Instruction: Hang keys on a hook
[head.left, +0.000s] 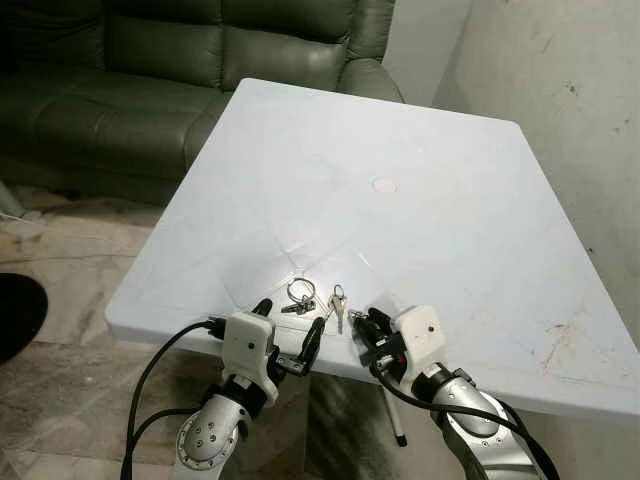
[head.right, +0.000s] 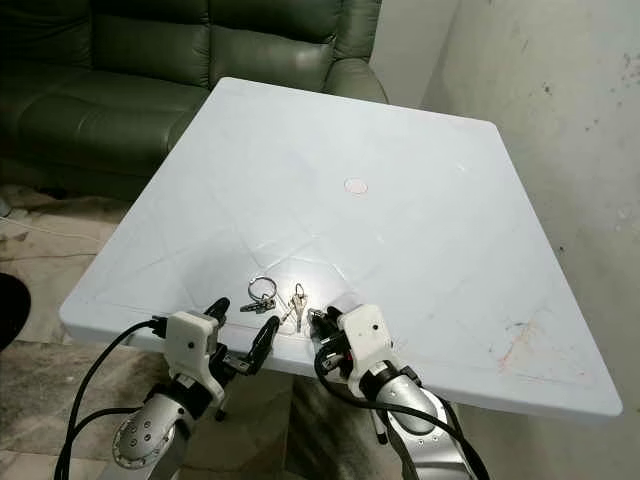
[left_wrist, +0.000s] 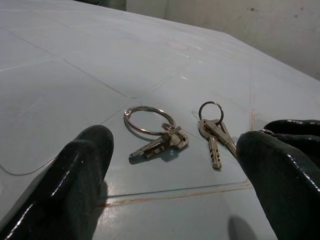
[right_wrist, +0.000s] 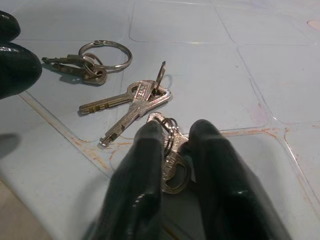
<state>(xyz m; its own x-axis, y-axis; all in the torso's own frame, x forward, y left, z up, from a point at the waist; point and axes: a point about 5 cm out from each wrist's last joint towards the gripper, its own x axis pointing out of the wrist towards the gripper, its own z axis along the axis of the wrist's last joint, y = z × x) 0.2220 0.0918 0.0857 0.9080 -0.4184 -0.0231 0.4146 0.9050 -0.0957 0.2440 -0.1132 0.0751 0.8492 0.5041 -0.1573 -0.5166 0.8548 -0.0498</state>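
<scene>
Head views: white counter (head.left: 420, 200) beside a green sofa (head.left: 180, 60), three key sets close to its near edge. Ringed keys (head.left: 300, 298) and paired keys (head.left: 337, 303) lying flat, just beyond both end effectors. Left end effector (head.left: 290, 330) spread wide at the edge, ringed keys straight ahead between its finger lines. Right end effector (head.left: 362, 330) pressed together at the edge just beside the paired keys, something small and metallic at its tips.

Left wrist view: ringed keys (left_wrist: 155, 131) centred ahead of the spread fingers (left_wrist: 75, 175), ring farther, blades pointing left, roughly along the edge; paired keys (left_wrist: 214, 134) off to one side, long axis running roughly away from the edge.

Right wrist view: fingers (right_wrist: 145, 165) pinching a third key bunch (right_wrist: 170, 150) against the counter edge; paired keys (right_wrist: 132, 102) just beyond, touching or nearly so; ringed keys (right_wrist: 92, 59) farther on, near the left fingertip (right_wrist: 17, 65).

Judging by this, right arm already in possession of keys; no hook visible, so lifting clear and finding one comes next.
</scene>
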